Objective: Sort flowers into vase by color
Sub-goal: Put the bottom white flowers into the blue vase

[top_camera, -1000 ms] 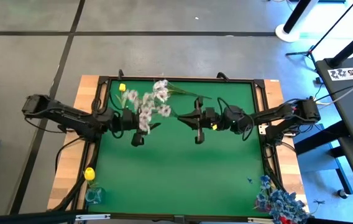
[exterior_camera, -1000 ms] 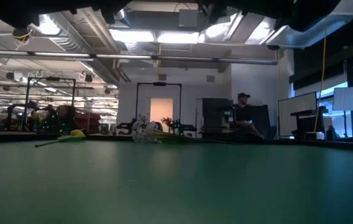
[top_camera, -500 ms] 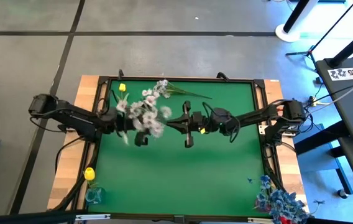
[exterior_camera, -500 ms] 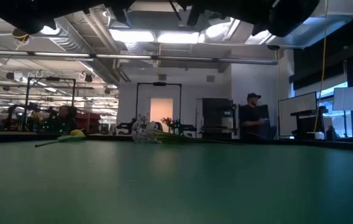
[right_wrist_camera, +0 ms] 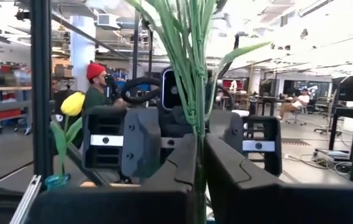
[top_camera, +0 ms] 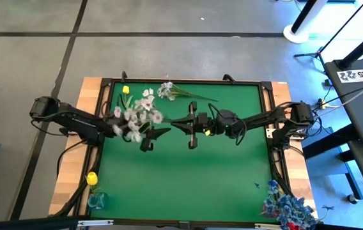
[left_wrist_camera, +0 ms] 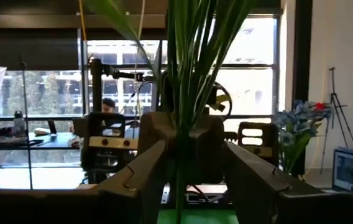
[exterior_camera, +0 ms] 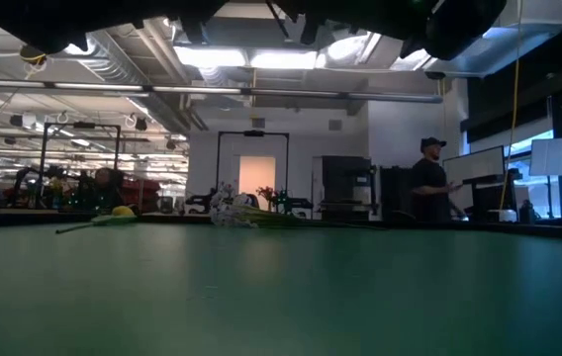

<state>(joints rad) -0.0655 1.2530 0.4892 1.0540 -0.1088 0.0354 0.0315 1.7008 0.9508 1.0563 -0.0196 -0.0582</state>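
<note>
Overhead, the two arms are meeting nose to nose above the middle of the green table (top_camera: 181, 172). The left gripper (top_camera: 158, 133) and the right gripper (top_camera: 183, 124) are facing each other, and a spray of small white blossoms (top_camera: 133, 117) is spreading over the left arm's wrist. A second white spray (top_camera: 166, 90) and a yellow tulip (top_camera: 126, 90) are lying near the table's far edge. Another yellow tulip is standing in a glass vase (top_camera: 95, 199) at the near left corner, and a bunch of pale blue sprays (top_camera: 288, 206) is sitting at the near right corner.

From table height, the arms are showing only as dark shapes along the upper edge. The lying yellow tulip (exterior_camera: 121, 212) and white spray (exterior_camera: 226, 208) are resting far back on the mat, and a person (exterior_camera: 429, 188) is standing in the room behind.

Through the left wrist camera, the green stems (left_wrist_camera: 186, 74) are rising between that arm's fingers (left_wrist_camera: 142, 177), which are standing apart with a gap on either side of the stems, so the claw is loose around them.

Through the right wrist camera, the right fingers (right_wrist_camera: 176, 168) are pressing together on the stems (right_wrist_camera: 195, 68), grasping them.
</note>
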